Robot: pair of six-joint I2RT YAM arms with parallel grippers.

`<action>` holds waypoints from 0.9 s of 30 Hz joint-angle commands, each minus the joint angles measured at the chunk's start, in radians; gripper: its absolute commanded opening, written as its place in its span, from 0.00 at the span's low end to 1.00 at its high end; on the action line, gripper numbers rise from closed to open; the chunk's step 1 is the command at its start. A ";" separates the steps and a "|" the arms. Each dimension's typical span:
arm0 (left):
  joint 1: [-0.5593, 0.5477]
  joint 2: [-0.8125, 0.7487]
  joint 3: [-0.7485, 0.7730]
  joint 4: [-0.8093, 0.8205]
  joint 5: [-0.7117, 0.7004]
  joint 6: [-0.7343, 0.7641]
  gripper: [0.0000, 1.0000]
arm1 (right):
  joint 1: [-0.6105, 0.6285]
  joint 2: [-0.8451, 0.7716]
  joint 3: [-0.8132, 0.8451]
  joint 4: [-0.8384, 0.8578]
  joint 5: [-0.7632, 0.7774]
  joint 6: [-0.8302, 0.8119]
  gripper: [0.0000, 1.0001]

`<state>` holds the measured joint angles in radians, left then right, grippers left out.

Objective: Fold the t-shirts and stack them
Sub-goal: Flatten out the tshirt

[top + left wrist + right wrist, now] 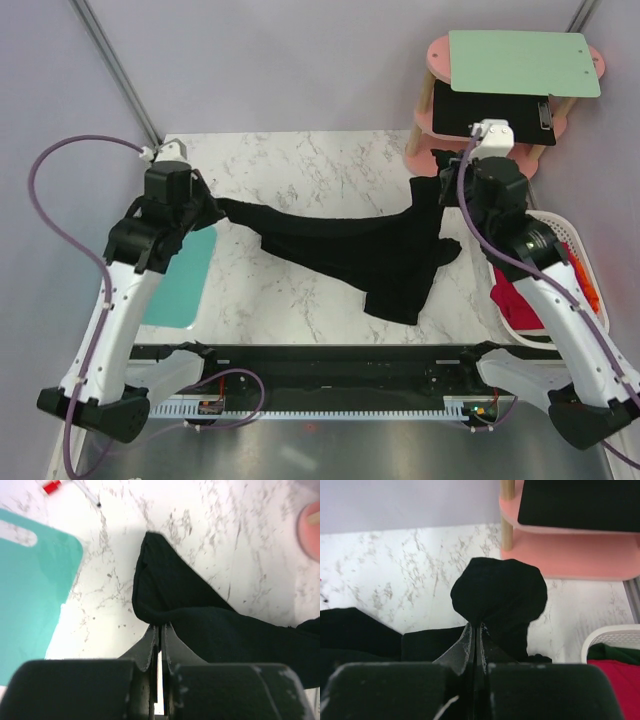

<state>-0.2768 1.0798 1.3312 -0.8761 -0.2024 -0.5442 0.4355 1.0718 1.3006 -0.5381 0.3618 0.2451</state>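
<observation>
A black t-shirt (pixel 345 252) hangs stretched between both arms above the marble table (pixel 300 170), sagging low toward the right of the middle. My left gripper (pixel 208 208) is shut on its left corner; the left wrist view has that gripper (pixel 160 626) pinching a fold of the black t-shirt (pixel 165 580). My right gripper (pixel 432 195) is shut on the right corner, and in the right wrist view this gripper (pixel 476 625) holds a bunched lump of the black t-shirt (pixel 500 592). A red t-shirt (pixel 515 300) lies in a white basket (pixel 565 228), with orange fabric (pixel 592 290) beside it.
A teal cutting board (pixel 180 280) lies at the table's left edge under the left arm. A pink stool (pixel 440 60) at the back right carries a pale green board (pixel 520 60) and a black clipboard (pixel 490 110). The white basket stands at the right edge.
</observation>
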 commanded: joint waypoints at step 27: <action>-0.001 -0.179 0.861 -0.365 -0.020 0.121 0.02 | -0.001 -0.322 0.543 -0.080 -0.144 -0.070 0.00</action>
<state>-0.2775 0.8810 2.1189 -1.2114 -0.2153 -0.4698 0.4366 0.7479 1.7428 -0.6327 0.1932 0.2031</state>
